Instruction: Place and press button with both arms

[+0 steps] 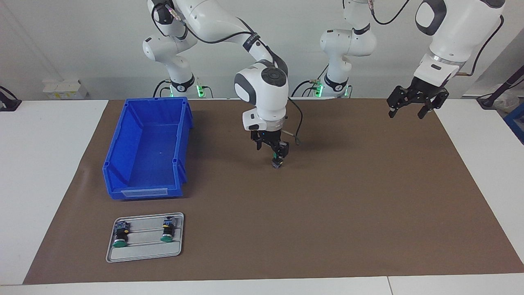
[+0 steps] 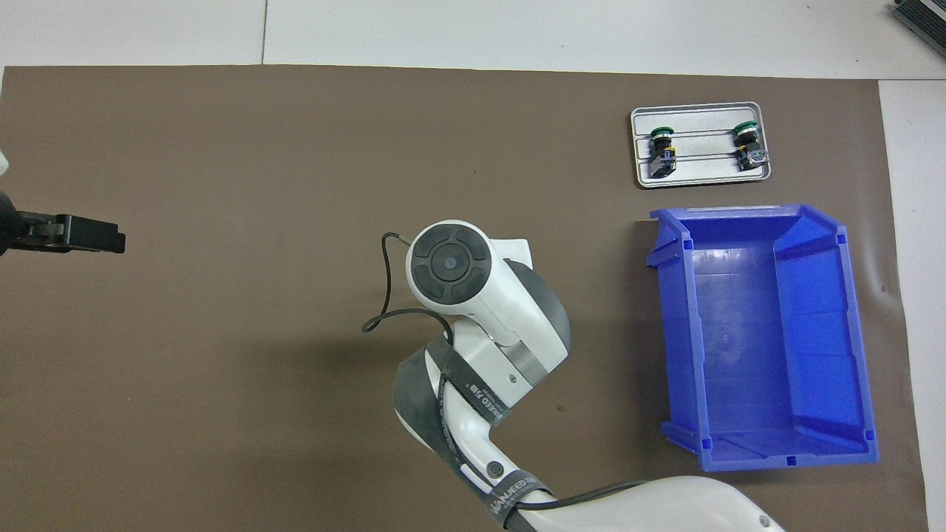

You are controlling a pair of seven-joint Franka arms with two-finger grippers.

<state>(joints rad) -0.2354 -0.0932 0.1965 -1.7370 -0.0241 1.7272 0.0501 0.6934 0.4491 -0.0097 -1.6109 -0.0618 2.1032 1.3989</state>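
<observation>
The button [image 1: 277, 164] stands upright on the brown mat [image 1: 327, 213], near its middle. My right gripper [image 1: 271, 152] hangs low right over it, open. One of its fingers [image 1: 282, 150] covers the green cap, and I cannot tell whether it touches. In the overhead view the right arm's wrist [image 2: 448, 263] hides the button. My left gripper [image 1: 406, 113] waits open in the air over the mat at the left arm's end. It also shows side-on at the edge of the overhead view, left gripper [image 2: 103, 238].
A blue bin [image 1: 141, 191] [image 2: 671, 332] stands open at the right arm's end. Farther from the robots lies a grey tray [image 1: 143, 255] [image 2: 702, 177] holding two more green-capped buttons [image 1: 120, 237] [image 1: 166, 232] on their sides.
</observation>
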